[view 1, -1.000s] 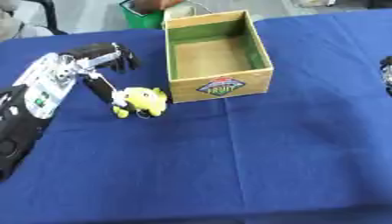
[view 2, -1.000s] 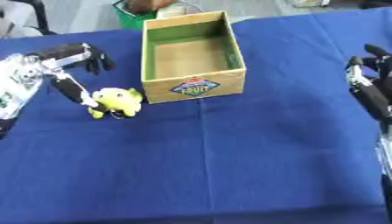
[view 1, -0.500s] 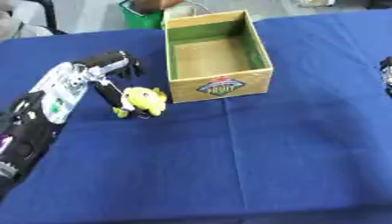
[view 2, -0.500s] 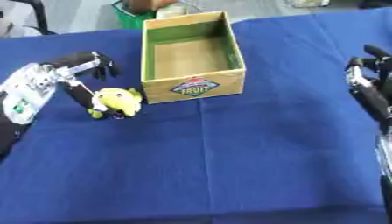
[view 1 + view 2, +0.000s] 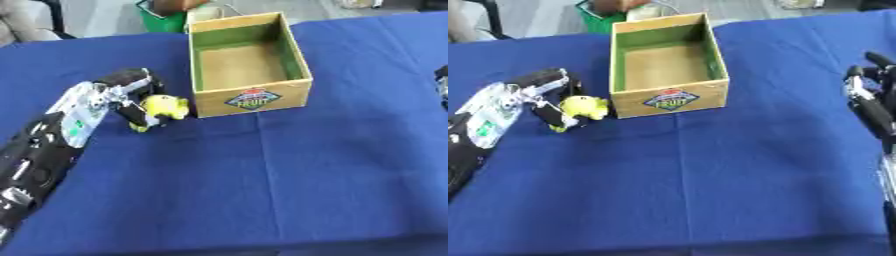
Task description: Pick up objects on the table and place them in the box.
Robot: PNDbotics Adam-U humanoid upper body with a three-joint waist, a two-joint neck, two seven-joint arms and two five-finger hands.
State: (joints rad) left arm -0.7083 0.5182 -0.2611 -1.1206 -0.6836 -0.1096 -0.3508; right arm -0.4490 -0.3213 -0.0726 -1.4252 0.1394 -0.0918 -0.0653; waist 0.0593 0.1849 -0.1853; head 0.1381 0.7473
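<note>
While my left hand curls its fingers round the yellow toy on the counter just beside the box, the hold looks shallow. If I lift carelessly the toy could slip out, or knock the near wall instead of clearing it. My right hand rests open at the right edge.

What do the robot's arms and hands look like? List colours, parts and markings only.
Left arm: black forearm, then a silver wrist section bearing a small green mark. Left hand: black, with black fingers and thin pale lines running along it. Right hand: black fingers with grey highlights, seen at the right edge; little of its arm shows.
</note>
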